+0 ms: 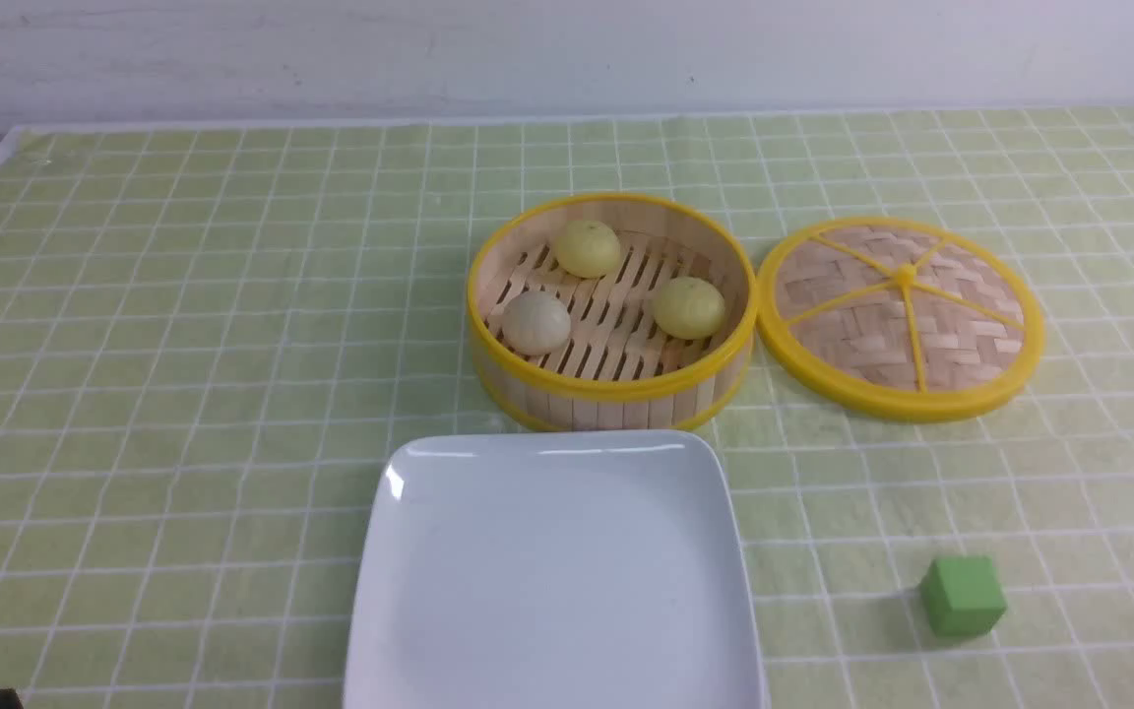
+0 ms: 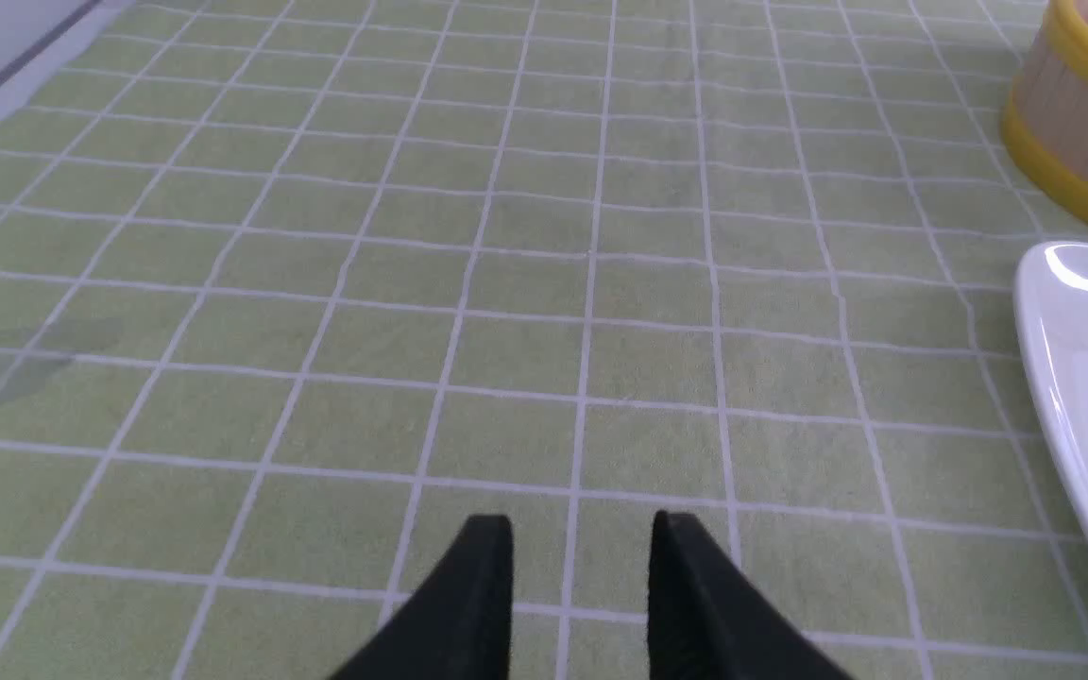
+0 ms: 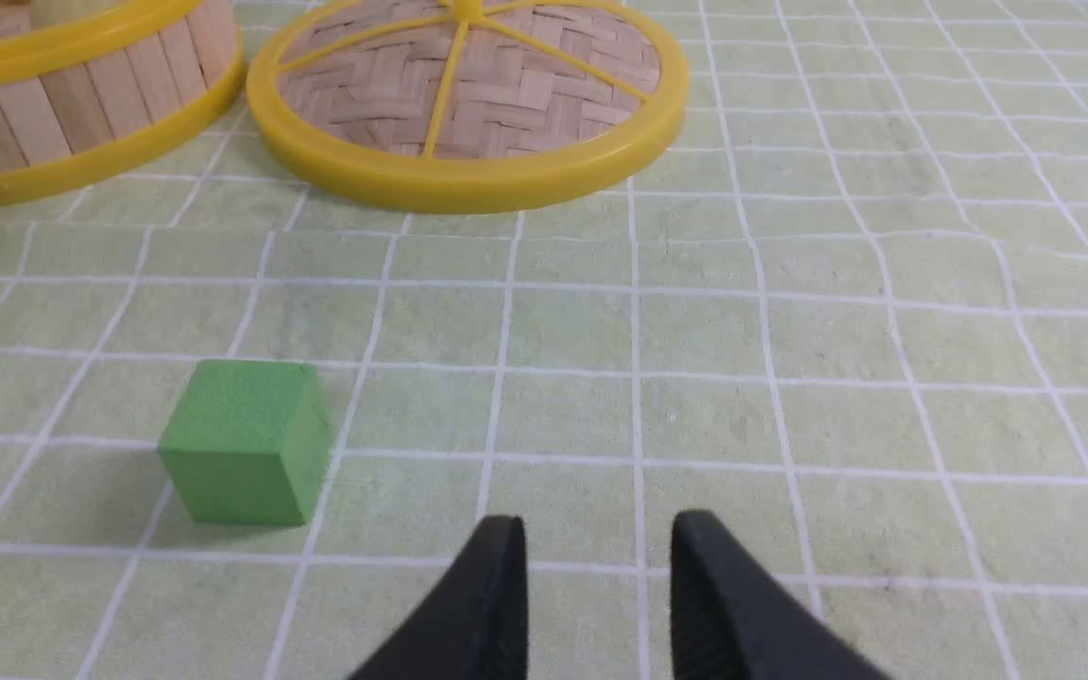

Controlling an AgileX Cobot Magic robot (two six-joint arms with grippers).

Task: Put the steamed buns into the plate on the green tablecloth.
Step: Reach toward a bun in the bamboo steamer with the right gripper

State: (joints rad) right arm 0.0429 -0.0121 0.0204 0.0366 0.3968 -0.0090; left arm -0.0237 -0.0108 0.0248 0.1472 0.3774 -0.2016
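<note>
Green tablecloth (image 1: 183, 394), gridded in white, beneath all. On it, square white plate (image 1: 552, 581), bare; just behind, round steamer basket (image 1: 616, 384), with woven lid (image 1: 872, 315) just to the right. Left gripper (image 2: 582, 518) and right gripper (image 3: 599, 518): jaws apart, nothing between. Inside the basket, three steamed buns (image 1: 688, 307), mutually separate. Right of the plate, green cube (image 1: 963, 596).

The kind of room cannot be told. Only a yellow-green, white-gridded cloth tabletop (image 1: 183, 394) and a plain whitish wall (image 1: 567, 59) are shown.
</note>
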